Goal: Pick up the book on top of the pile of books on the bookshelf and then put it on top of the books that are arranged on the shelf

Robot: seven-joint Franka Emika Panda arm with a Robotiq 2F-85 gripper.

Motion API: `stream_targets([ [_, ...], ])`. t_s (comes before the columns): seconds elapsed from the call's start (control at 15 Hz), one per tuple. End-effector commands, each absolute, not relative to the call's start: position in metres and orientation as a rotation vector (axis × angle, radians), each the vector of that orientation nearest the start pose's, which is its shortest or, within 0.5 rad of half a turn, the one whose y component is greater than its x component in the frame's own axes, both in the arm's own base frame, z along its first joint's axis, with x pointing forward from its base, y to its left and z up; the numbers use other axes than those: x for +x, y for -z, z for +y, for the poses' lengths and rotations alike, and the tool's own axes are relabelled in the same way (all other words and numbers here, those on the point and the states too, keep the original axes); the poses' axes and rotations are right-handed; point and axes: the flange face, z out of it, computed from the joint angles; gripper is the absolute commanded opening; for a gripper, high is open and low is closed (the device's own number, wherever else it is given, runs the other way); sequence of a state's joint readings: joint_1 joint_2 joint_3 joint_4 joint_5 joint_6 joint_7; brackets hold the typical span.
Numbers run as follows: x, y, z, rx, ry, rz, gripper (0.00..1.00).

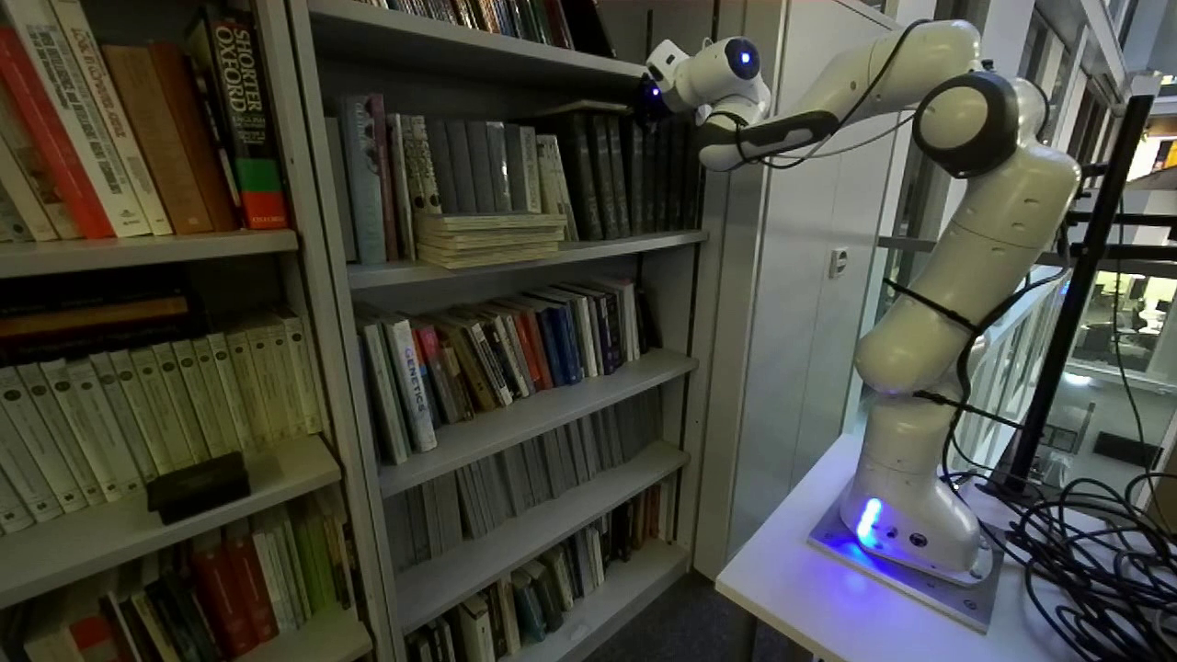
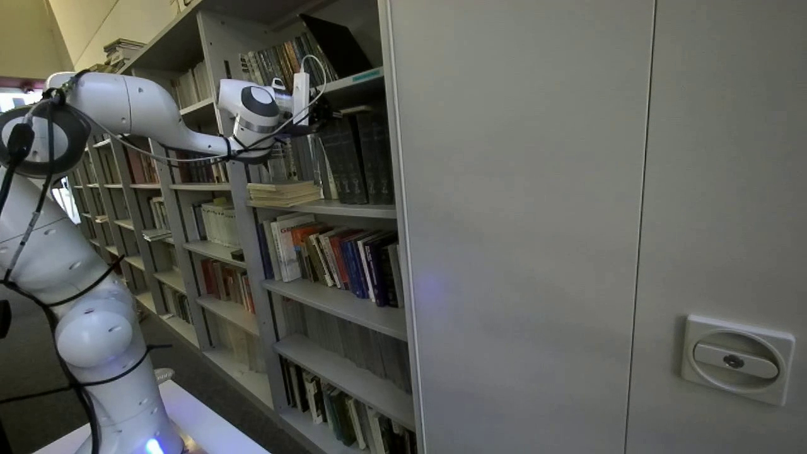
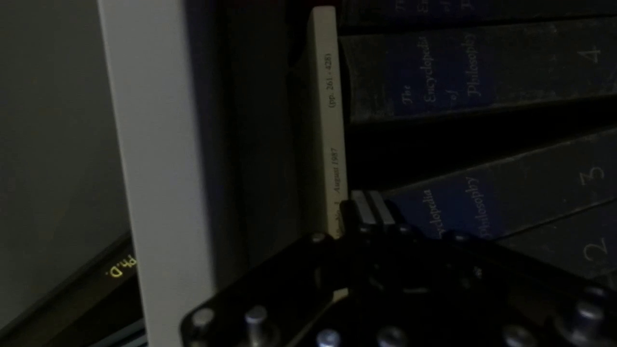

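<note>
The black metal gripper has its two flat grey finger pads close together, with just a thin dark line between them. In the wrist view it sits at the bottom of the frame. Right beside its tips is the thin pale paper book, lying flat on top of the row of thick dark books. I can't tell if the tips touch it. Its spine says "(pp. 261 - 428)" and "August 1987", and the gripper partly hides the letters below.

One dark book, at the upper right, says "The Encyclopedia of Philosophy" and 4; two lower down say 3 and 2. At the lower left, a black book with gold letters says "Ph.D."

In an exterior view, the pile of flat cream paper books is near the middle. Below it, a thin white book says "GENETICS". At the upper left, a fat black book says "SHORTER OXFORD".

In an exterior view, the smooth white robot arm blocks some shelves at the left, and a tall grey cupboard fills the right.
</note>
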State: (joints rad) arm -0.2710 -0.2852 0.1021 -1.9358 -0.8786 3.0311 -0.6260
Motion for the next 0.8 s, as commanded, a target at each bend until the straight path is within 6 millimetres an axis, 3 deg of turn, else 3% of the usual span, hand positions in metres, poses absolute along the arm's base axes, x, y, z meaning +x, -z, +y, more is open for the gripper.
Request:
stream_targets([
  [0.0,0.5141,-0.7555,-0.0229,1.438,-0.969,1.055,0.0],
  [0.73,0.5172,-0.7511,-0.0251,1.448,-0.965,1.046,0.0],
])
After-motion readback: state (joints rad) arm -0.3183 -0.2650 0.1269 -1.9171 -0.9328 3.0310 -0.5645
